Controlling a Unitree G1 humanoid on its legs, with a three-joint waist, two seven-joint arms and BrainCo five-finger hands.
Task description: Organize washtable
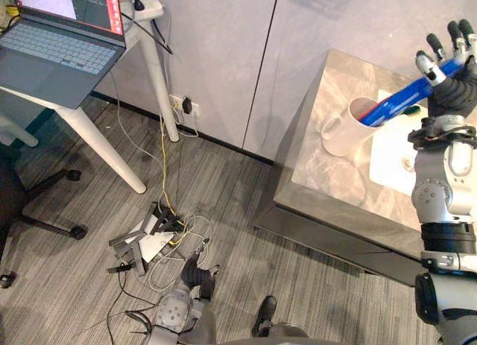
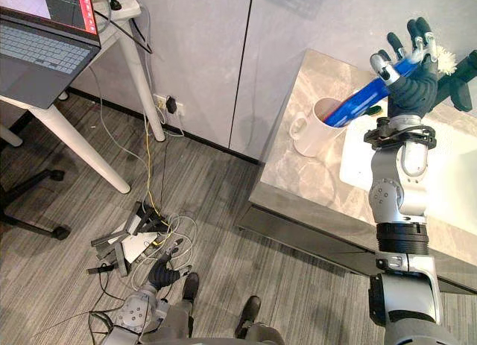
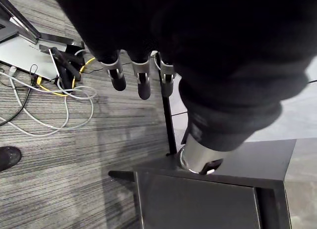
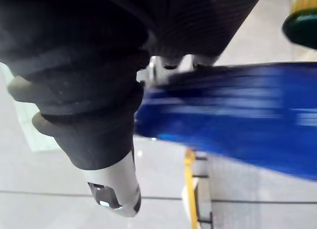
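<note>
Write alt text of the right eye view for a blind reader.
The right hand is letting go of a blue tube, its lower end inside a white mug on the washtable. The left hand hangs low near floor cables.

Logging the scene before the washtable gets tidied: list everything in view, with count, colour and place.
washtable: one, beige marble top, right side.
mug: one, white, standing on the washtable.
tube: one, blue, lower end in the mug, leaning up into the right hand.
washbasin: one, white, set into the washtable beside the mug.
laptop: one, grey, open on the desk.
desk: one, white, slanted legs, upper left.
cables: one tangle, white, yellow and black, on the floor by the desk.
chair base: one, black, on the floor at far left.
right hand: above the washtable, thumb and fingers open around the tube.
left hand: hanging low over the floor, fingers relaxed.
</note>
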